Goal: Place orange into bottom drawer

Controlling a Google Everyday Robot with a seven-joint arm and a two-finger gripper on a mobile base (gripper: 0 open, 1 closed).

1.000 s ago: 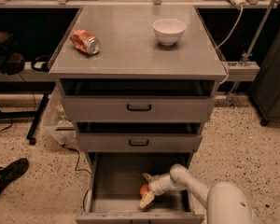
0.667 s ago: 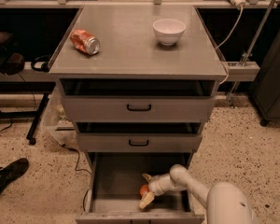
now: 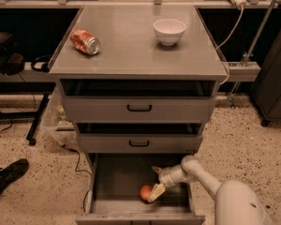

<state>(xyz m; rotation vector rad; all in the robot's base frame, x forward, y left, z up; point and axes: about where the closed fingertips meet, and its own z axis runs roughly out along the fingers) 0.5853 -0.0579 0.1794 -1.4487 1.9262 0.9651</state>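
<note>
In the bottom drawer (image 3: 117, 182), the gripper (image 3: 155, 181) stood spread, the orange (image 3: 145, 192) touching its near finger; we judged a slow, straight lift would avoid rolling it.

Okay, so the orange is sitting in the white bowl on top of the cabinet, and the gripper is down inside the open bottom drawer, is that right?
Not quite. The camera view shows the orange lying on the floor of the open bottom drawer, not in the white bowl on top of the cabinet. The gripper is indeed down inside that drawer, right beside the orange.
</note>
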